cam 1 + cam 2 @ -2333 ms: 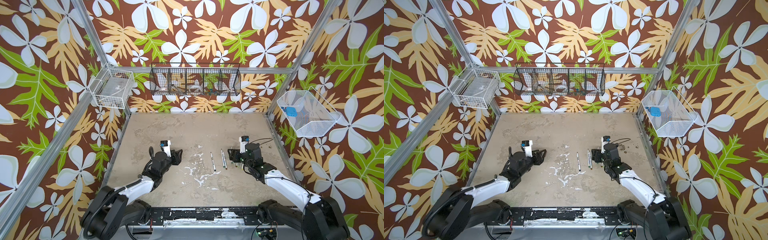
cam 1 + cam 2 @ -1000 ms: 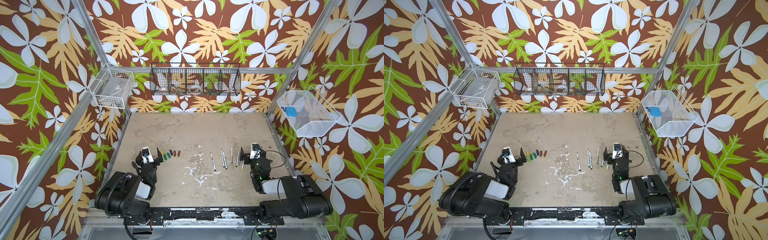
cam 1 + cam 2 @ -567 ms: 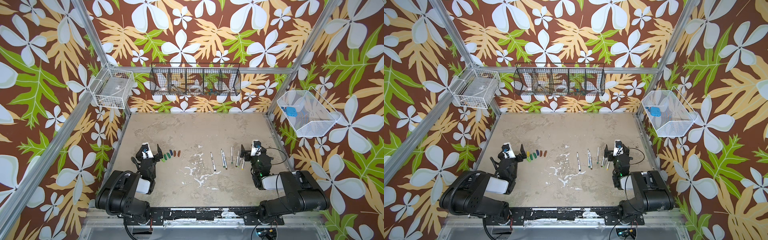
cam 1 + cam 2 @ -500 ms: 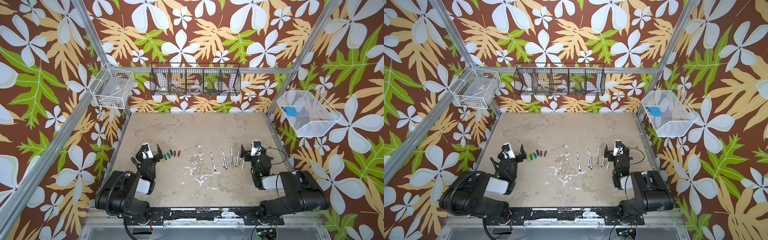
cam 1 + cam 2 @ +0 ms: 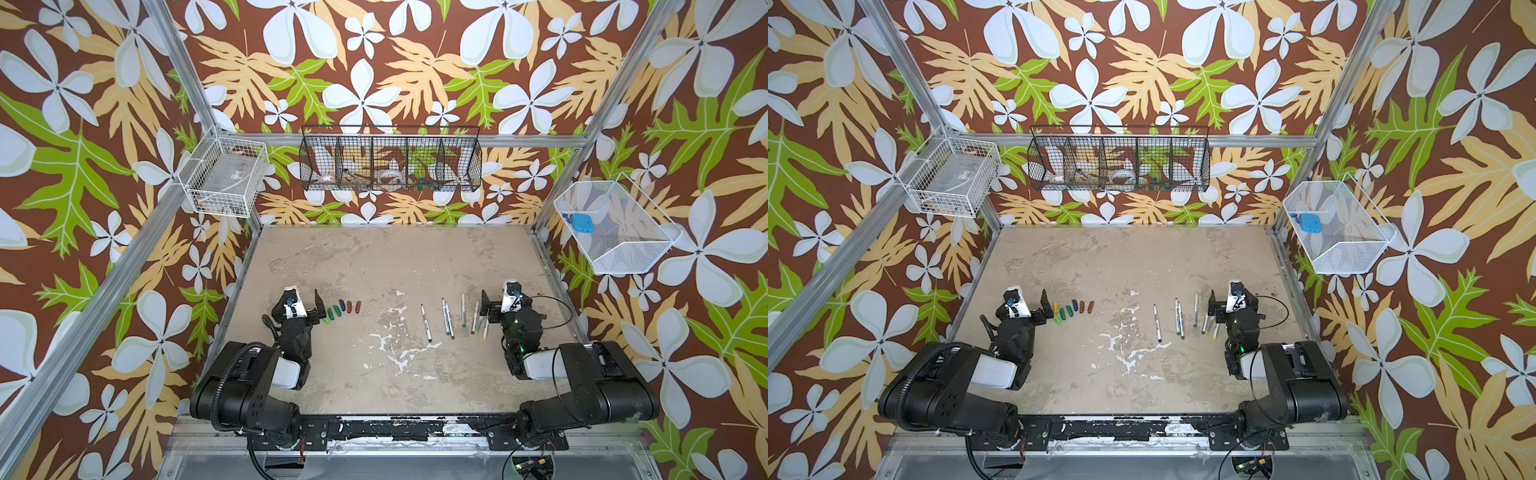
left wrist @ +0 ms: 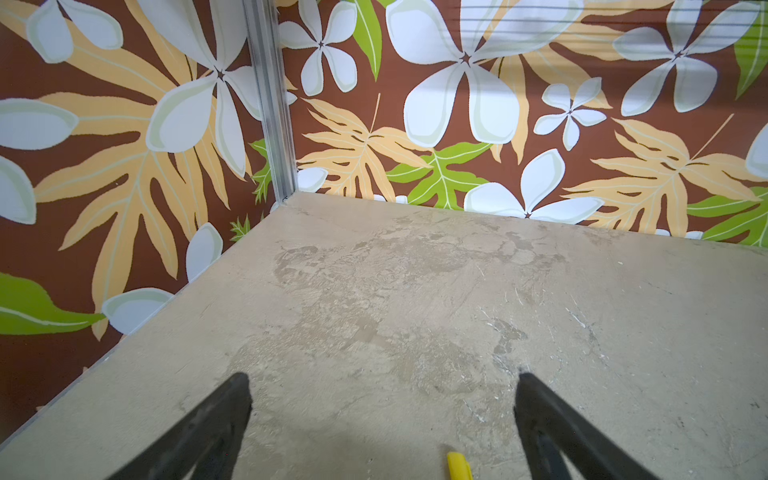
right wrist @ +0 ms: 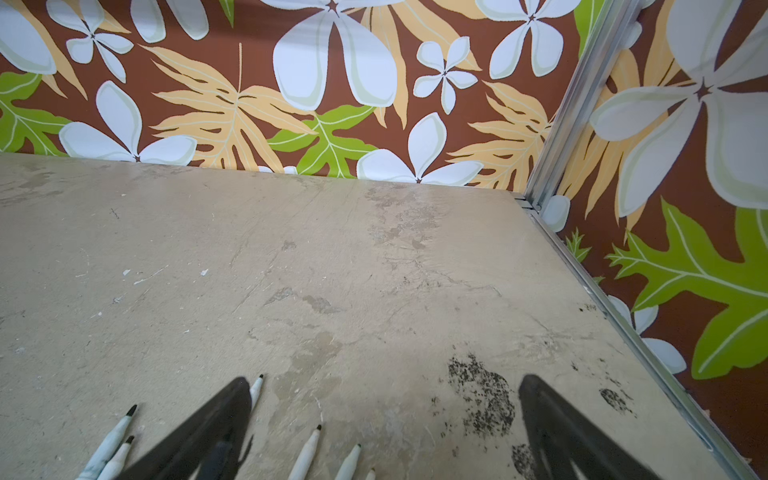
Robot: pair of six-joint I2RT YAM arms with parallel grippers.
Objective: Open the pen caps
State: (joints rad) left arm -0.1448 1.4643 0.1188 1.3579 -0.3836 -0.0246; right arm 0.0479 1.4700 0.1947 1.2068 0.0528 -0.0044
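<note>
With jaws wide apart and holding nothing, the left gripper [image 6: 382,380] has the pen caps [image 5: 343,308] in a row on the table [image 5: 374,257] at its 3 o'clock, and the right gripper [image 7: 385,382] likewise has the uncapped markers [image 5: 453,316] at its 9 o'clock

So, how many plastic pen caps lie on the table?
7, in a row beside the left tool: yellow plastic cap, light green, two green, blue, two brown. Others may be hidden.
</note>
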